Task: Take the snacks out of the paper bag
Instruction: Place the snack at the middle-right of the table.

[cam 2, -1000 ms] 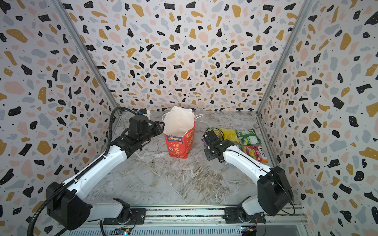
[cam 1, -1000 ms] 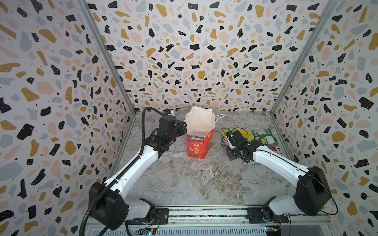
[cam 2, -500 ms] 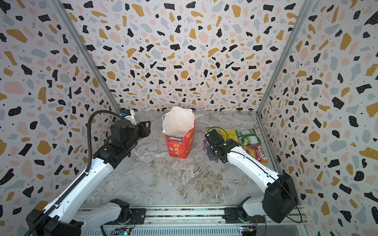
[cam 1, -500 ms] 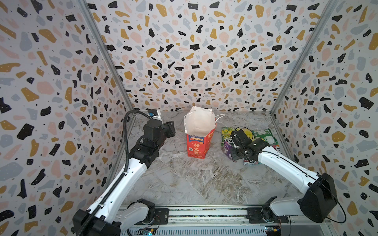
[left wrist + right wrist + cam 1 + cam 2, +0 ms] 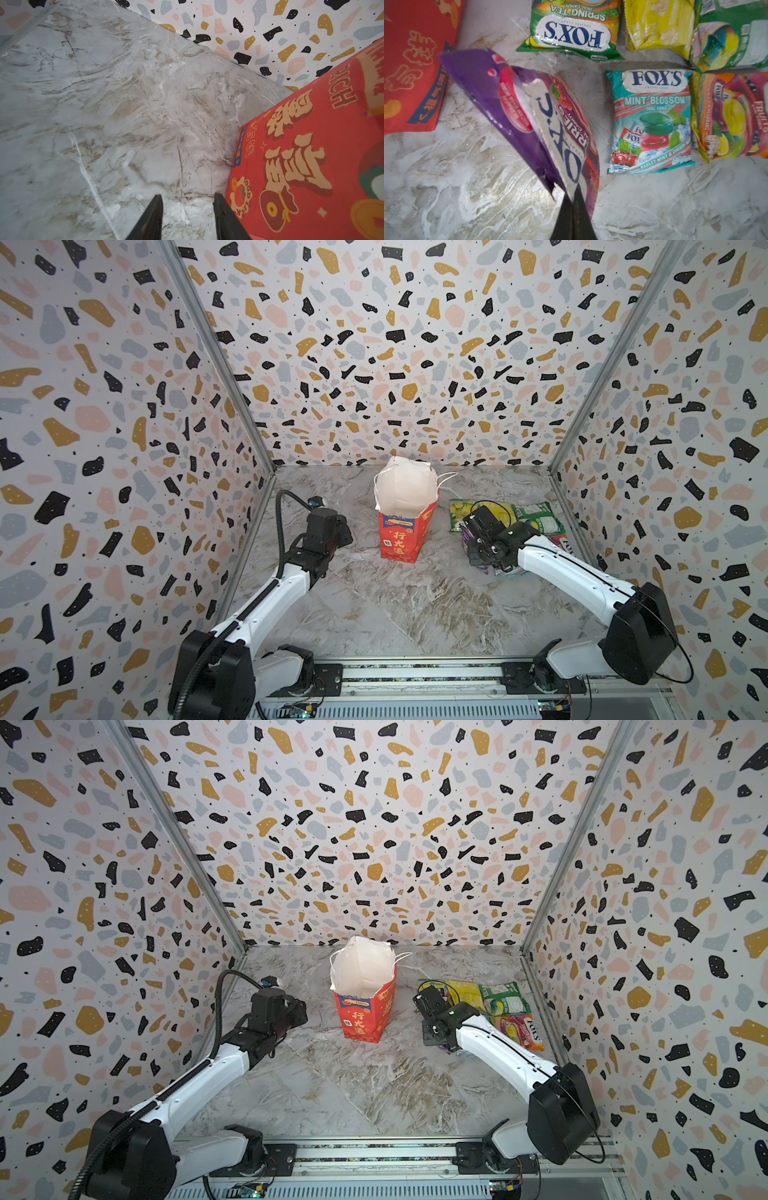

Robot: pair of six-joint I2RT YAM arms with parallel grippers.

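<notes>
The red paper bag (image 5: 401,537) stands upright mid-table with its white mouth open, and its inside is not visible. My right gripper (image 5: 573,193) is shut on the edge of a purple FOX'S packet (image 5: 542,128), which hangs tilted just above the table to the right of the bag. Further snacks lie flat beyond it: a green Spring Tea packet (image 5: 571,31), a yellow one (image 5: 658,27), a teal Mint Blossom packet (image 5: 652,122) and an orange Fruits one (image 5: 733,116). My left gripper (image 5: 188,197) is open and empty, low beside the bag's left side (image 5: 311,166).
Terrazzo-patterned walls close in the table on the left, back and right. The snack pile (image 5: 505,1000) lies close to the right wall. The bag's white cord handles (image 5: 446,479) hang over its far right rim. Bare marble (image 5: 395,605) lies in front of the bag.
My left gripper has drawn away from the bag's upper rim, leftward and down toward the table. My right gripper has kept the purple packet and barely shifted.
</notes>
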